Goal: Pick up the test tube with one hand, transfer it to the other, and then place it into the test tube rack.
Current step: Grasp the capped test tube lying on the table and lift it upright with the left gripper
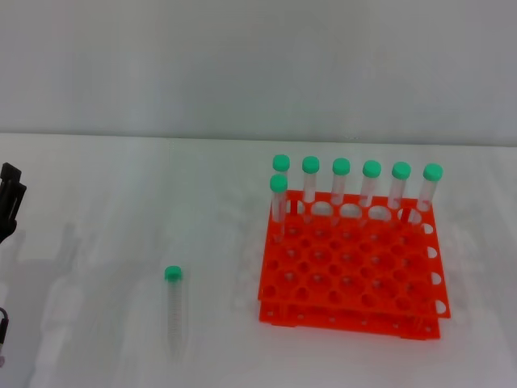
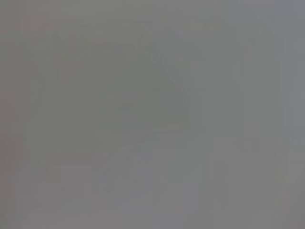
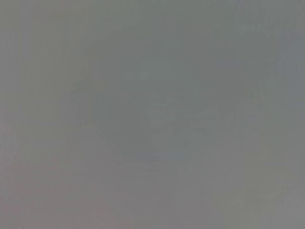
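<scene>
A clear test tube [image 1: 174, 305] with a green cap lies flat on the white table, left of the middle, cap pointing away from me. The orange test tube rack [image 1: 349, 263] stands to its right, with several green-capped tubes upright along its far row and one at the far left of the second row. My left gripper [image 1: 10, 202] shows only as a black part at the left edge of the head view, well away from the lying tube. My right gripper is out of view. Both wrist views show only plain grey.
The white table [image 1: 121, 186] runs back to a pale wall. Most of the rack's holes in the near rows hold nothing.
</scene>
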Controlling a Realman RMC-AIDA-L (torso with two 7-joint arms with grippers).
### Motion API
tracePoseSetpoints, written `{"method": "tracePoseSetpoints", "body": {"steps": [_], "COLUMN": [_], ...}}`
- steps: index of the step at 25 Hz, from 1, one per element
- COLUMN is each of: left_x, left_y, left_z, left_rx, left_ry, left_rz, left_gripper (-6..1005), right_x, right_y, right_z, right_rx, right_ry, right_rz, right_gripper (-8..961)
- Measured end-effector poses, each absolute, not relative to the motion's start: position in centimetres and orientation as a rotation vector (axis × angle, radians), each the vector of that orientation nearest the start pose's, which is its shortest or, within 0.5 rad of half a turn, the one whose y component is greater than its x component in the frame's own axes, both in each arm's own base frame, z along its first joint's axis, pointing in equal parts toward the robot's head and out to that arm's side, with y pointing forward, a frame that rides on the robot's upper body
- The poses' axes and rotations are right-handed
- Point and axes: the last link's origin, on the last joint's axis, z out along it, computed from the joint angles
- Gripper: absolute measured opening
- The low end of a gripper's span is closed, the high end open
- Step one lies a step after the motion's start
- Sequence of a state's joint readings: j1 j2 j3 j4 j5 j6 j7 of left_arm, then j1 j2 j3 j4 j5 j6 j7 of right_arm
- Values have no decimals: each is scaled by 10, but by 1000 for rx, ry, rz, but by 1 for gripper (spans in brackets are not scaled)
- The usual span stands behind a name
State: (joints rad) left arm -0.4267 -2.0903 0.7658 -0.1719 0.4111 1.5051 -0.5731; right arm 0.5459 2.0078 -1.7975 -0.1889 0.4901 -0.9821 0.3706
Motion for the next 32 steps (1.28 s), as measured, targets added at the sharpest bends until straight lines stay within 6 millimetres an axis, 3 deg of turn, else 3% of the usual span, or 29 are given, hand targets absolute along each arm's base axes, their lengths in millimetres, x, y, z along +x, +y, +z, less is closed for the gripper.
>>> {"method": "tracePoseSetpoints", "body": {"steps": [15, 20, 24, 29, 32], "left_x": [-365, -370, -378, -386, -389], "left_y": [280, 282, 280, 282, 289], "left_z": [26, 35, 52, 90, 114], "left_rx": [-1168, -1151, -1186, -1327, -1433], "left_ry": [-811, -884, -951, -1038, -1190], "left_rz": [-1063, -1157, -1246, -1292, -1290], "left_gripper": [876, 876, 876, 875, 875], "right_x": [324, 325, 326, 328, 327], "right_y": [395, 394, 393, 396, 397], "right_z": [44, 44, 45, 50, 51], "right_rx": [-1420, -1417, -1417, -1386, -1386], "right_ry": [670, 671, 673, 673, 659], "right_rz": [793, 792, 786, 783, 775], "right_gripper": [796, 795, 795, 795, 795]}}
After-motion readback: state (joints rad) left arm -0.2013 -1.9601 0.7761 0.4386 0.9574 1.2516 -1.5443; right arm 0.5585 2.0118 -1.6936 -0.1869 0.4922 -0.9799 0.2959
